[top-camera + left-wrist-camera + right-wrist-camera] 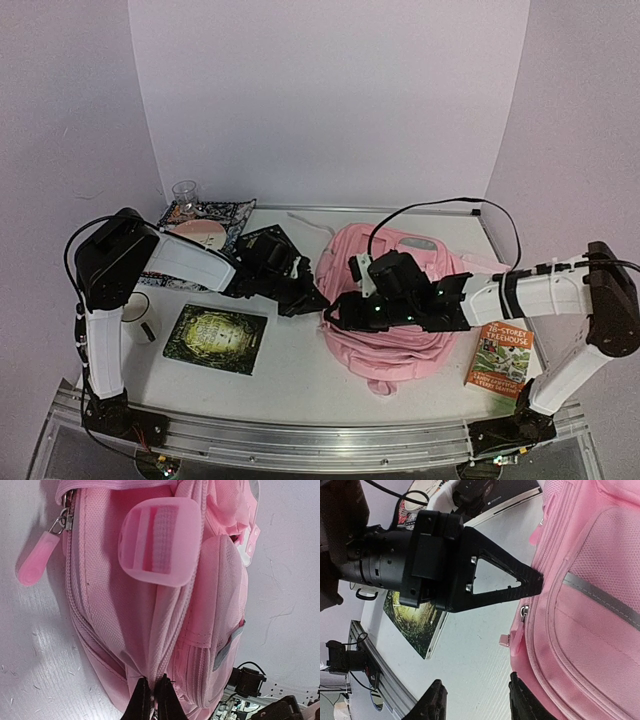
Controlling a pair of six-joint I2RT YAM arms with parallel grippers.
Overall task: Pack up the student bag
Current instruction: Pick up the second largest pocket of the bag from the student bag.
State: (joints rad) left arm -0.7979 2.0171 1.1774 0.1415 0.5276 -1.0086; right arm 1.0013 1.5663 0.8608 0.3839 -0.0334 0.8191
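— What stands around?
— Plain pale walls, lilac-tinged: a back wall (330,100), a left wall (60,120), a right wall (590,120).
— And below?
— A white, scuffed table (300,370), with a metal rail (320,435) along its near edge. Even light.

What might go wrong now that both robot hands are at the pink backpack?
1. The left hand is shut on just a thin fold of the student bag; the soft fabric could slip free when pulled.
2. The open right hand sits very close to the left one at the bag's edge, so the two could bump as it closes.
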